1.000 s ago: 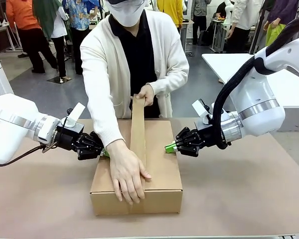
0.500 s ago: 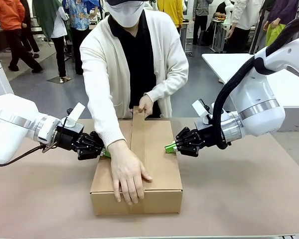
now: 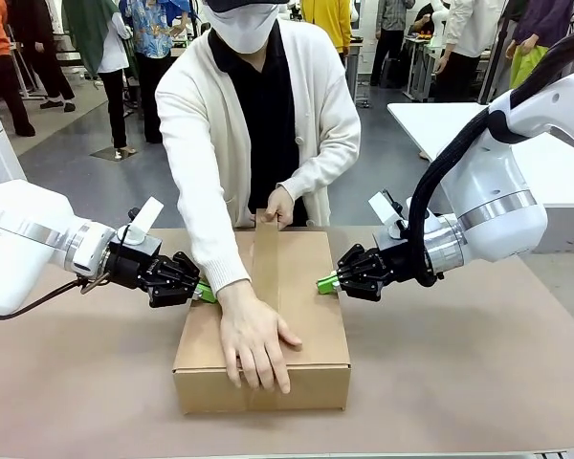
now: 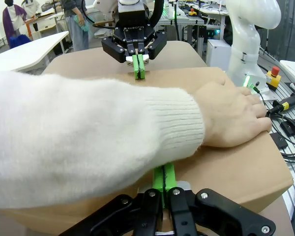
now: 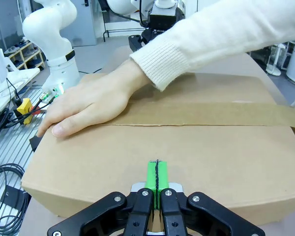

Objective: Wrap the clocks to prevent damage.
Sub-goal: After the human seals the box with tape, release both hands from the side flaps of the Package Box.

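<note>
The cardboard box [image 3: 268, 316] is sitting between the clenched left gripper [image 3: 205, 293] and clenched right gripper [image 3: 323, 282], whose tips are resting on its top. The person's hand [image 3: 253, 339] is smoothing the paper tape [image 3: 265, 263]. If either gripper is slipping, the box could shift and the tape wrinkle.

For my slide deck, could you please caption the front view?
A person's hand smooths brown tape along a cardboard box steadied by both shut grippers.

From the robot's side the front camera faces the person across the table, while both wrist cameras sit low and close, facing each other over the shared cardboard box [image 3: 264, 320].
</note>
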`<action>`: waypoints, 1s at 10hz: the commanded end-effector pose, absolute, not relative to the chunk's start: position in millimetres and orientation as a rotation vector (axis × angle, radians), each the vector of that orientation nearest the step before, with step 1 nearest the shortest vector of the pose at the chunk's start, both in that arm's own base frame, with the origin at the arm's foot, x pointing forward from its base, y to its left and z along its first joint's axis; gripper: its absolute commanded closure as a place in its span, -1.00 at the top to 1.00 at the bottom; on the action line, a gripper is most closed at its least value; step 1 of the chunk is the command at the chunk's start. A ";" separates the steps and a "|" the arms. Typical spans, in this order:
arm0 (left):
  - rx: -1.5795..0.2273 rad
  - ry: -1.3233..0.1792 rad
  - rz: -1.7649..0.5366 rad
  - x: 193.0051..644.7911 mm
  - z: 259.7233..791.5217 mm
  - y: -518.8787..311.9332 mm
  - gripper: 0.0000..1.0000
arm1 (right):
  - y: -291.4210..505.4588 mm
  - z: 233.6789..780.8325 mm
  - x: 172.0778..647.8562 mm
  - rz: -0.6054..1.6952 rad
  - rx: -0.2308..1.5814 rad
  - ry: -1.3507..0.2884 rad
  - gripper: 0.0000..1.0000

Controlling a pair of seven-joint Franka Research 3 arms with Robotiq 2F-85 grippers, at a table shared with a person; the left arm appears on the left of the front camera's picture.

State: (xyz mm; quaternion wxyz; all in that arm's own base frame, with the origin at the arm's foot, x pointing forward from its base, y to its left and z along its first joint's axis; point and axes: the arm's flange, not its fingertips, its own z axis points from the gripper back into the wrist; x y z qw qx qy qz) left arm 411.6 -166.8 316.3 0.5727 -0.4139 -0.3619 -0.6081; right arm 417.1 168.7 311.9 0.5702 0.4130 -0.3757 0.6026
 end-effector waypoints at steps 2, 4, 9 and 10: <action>-0.958 -0.849 -1.428 411.4 312.2 -166.7 -0.99 | 169.4 308.3 416.0 1.408 0.969 -0.876 -0.98; -0.958 -0.849 -1.428 411.4 312.2 -166.7 -0.99 | 169.4 308.3 416.0 1.408 0.969 -0.876 -0.98; -0.958 -0.849 -1.428 411.4 312.2 -166.7 -0.99 | 169.4 308.3 416.0 1.408 0.969 -0.876 -0.98; -0.958 -0.849 -1.428 411.4 312.2 -166.7 -0.99 | 169.4 308.3 416.0 1.408 0.969 -0.876 -0.98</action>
